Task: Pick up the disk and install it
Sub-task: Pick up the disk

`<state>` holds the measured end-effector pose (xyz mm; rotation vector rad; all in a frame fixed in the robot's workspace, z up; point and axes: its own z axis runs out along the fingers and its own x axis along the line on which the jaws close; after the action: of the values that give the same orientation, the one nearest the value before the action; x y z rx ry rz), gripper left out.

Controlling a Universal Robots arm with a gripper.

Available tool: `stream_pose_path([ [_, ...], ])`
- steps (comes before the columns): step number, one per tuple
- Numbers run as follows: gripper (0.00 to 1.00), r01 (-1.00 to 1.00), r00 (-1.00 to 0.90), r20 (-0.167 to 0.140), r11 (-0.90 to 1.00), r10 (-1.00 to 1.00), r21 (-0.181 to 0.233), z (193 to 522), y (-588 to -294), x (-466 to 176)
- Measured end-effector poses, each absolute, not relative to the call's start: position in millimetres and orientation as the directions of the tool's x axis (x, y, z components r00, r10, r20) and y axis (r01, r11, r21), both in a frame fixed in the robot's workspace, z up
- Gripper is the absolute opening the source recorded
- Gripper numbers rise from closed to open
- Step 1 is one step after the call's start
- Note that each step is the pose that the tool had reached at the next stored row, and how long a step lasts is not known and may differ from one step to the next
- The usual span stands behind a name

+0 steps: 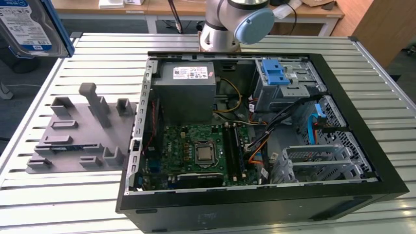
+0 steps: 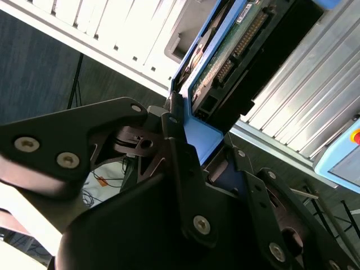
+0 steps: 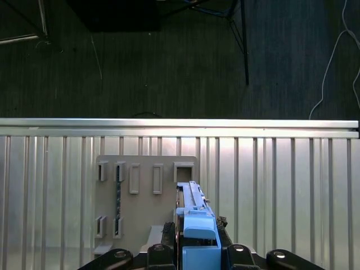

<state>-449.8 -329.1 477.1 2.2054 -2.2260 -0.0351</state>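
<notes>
While the black two-fingered tool [image 2: 205,143] is clamping shut on the blue plastic carrier of the flat silver, white-and-blue-labelled disk [image 1: 29,27], which is hanging in the upper left of the exterior view, clear of the slatted metal tabletop [image 1: 97,195], a firm, square hold is, I judge, mattering most: any tilt is risking a slip.

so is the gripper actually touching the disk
Touching. The second wrist view shows the gripper clamped on both sides of the disk, at its blue frame.
</notes>
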Motion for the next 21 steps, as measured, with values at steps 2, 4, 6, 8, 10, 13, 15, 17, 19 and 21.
stream_pose_path([
  [2, 0.36, -1.000, -0.009, -0.010, 0.009, -1.000, 0.021, 477.1, -329.1, -446.8],
  [4, 0.36, -1.000, -0.009, -0.010, 0.009, -1.000, 0.021, 477.1, -329.1, -446.0],
  [6, 0.36, -1.000, -0.009, -0.010, 0.009, -1.000, 0.021, 477.1, -329.1, -445.6],
  [8, 0.36, -1.000, -0.009, -0.010, 0.009, -1.000, 0.021, 477.1, -329.1, -445.5],
  [10, 0.36, -1.000, -0.009, -0.010, 0.009, -1.000, 0.021, 477.1, -329.1, -445.3],
  [13, 0.36, -1.000, -0.009, -0.010, 0.009, -1.000, 0.021, 477.1, -329.1, -445.2],
  [15, 0.36, -1.000, -0.009, -0.010, 0.009, -1.000, 0.021, 477.1, -329.1, -445.2],
  [17, 0.36, -1.000, -0.009, -0.010, 0.009, -1.000, 0.021, 477.1, -329.1, -445.1],
  [19, 0.36, -1.000, -0.009, -0.010, 0.009, -1.000, 0.022, 477.2, -329.1, -445.1],
  [21, 0.36, -1.000, -0.009, -0.010, 0.009, -1.000, 0.021, 477.1, -329.1, -445.1],
])
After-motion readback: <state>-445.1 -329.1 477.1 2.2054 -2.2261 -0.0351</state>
